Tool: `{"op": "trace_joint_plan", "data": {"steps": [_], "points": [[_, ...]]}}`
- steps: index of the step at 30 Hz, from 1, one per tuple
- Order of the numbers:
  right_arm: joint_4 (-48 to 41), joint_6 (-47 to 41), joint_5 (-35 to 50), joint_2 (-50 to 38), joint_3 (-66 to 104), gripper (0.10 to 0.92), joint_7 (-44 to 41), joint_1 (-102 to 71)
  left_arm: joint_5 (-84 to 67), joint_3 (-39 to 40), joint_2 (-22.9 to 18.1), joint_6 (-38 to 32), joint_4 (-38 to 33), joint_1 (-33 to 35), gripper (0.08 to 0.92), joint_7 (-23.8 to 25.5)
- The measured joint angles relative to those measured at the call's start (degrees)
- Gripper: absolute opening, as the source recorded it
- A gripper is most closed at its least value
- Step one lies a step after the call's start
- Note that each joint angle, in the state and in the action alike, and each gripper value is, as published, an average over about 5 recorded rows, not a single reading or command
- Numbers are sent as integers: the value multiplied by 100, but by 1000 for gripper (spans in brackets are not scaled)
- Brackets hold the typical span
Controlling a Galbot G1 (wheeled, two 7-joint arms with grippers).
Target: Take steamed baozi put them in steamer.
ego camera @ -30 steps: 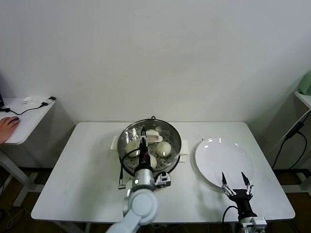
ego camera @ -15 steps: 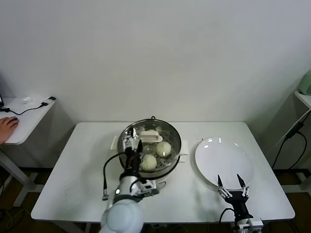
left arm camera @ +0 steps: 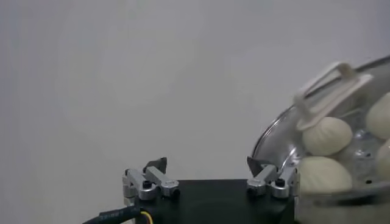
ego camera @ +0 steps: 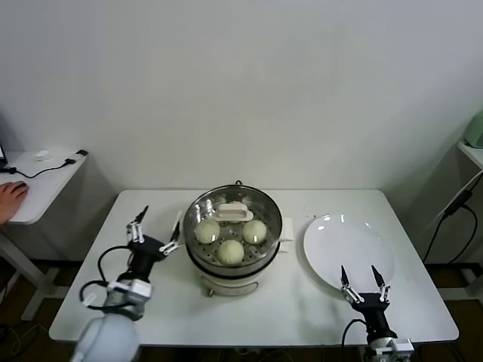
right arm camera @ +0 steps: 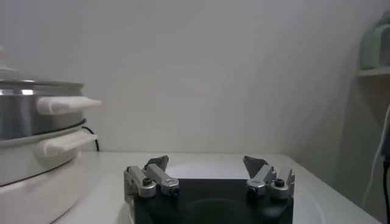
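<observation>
Three steamed baozi showed plainly in the steamer from my head view, sitting on the perforated tray, and I judged the loading step close to finished. Starting at the left, my left gripper hung over the table just beside the steamer's left rim, its fingers spread wide and holding nothing. To close the step out well, I would have kept that arm clear of the rim and side handle and avoided nudging the pot. A cream-white bar-shaped handle sat on the clear lid above the tray; I could not tell whether a fourth bun sat partly behind it, though a pale shape there hinted at one. Further right, the white plate looked bare. My right gripper waited at the table's near edge beside the plate, fingers likewise wide apart and empty.
</observation>
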Motion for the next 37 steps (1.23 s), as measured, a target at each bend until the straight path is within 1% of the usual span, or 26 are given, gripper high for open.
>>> {"op": "trace_joint_plan", "data": {"steps": [6,10,14,22,37], "points": [[-54,82,57,-8,7,823,49,16,-1598,-445,133,-935,662,209,823,-90],[-77,97,77,11,7,823,71,19,-2226,-497,152,-1391,1130,271,823,-140],[-84,91,104,20,4,823,74,6,-2657,-498,165,-1704,1522,306,823,-173],[-95,59,131,48,-4,823,74,5,-3114,-429,163,-2087,1924,387,823,-205],[-91,21,123,94,-27,823,71,11,-3311,-265,167,-2377,2152,468,823,-237]]}}
